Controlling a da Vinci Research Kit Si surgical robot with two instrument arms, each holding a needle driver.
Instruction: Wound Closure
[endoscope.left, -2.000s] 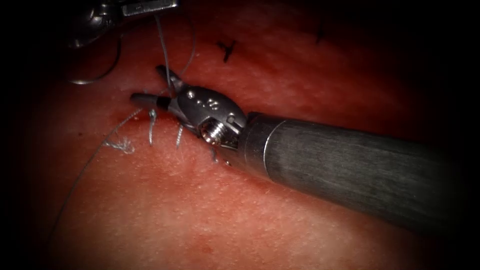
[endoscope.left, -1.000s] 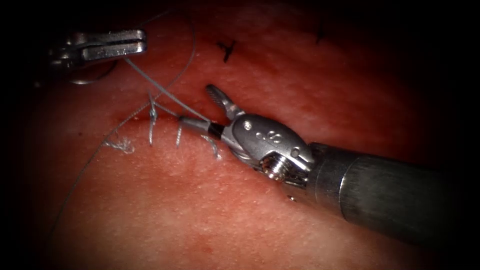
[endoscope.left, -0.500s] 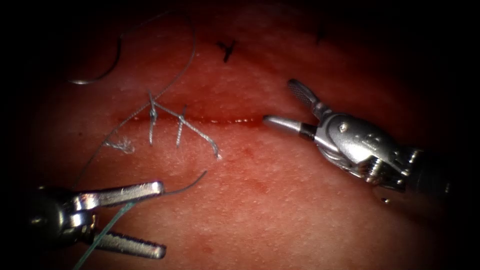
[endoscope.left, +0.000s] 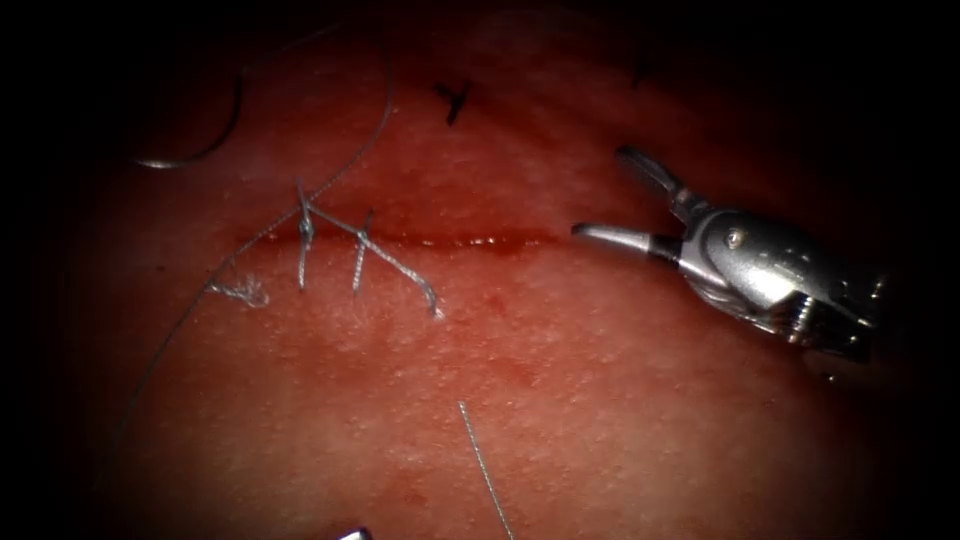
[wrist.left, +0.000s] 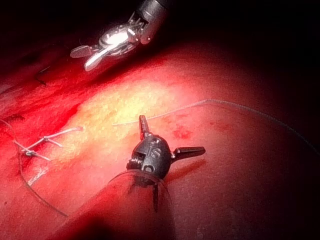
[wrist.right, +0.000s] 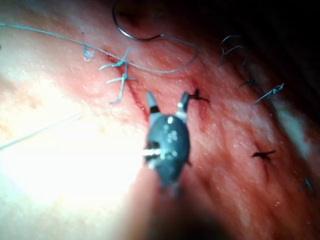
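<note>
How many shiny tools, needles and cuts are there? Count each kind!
Tools: 2 (left end effector and right end effector, both open, holding nothing)
Needles: 1 (needle lying loose on the tissue, above the left end of the cut)
Cuts: 1
Total: 4

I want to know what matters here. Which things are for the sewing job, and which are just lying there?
For the job:
right gripper, open, holding nothing
left gripper, open, holding nothing
needle, lying on the tissue left of the cut
thread

Just lying about:
cut thread end
old stitches
</note>
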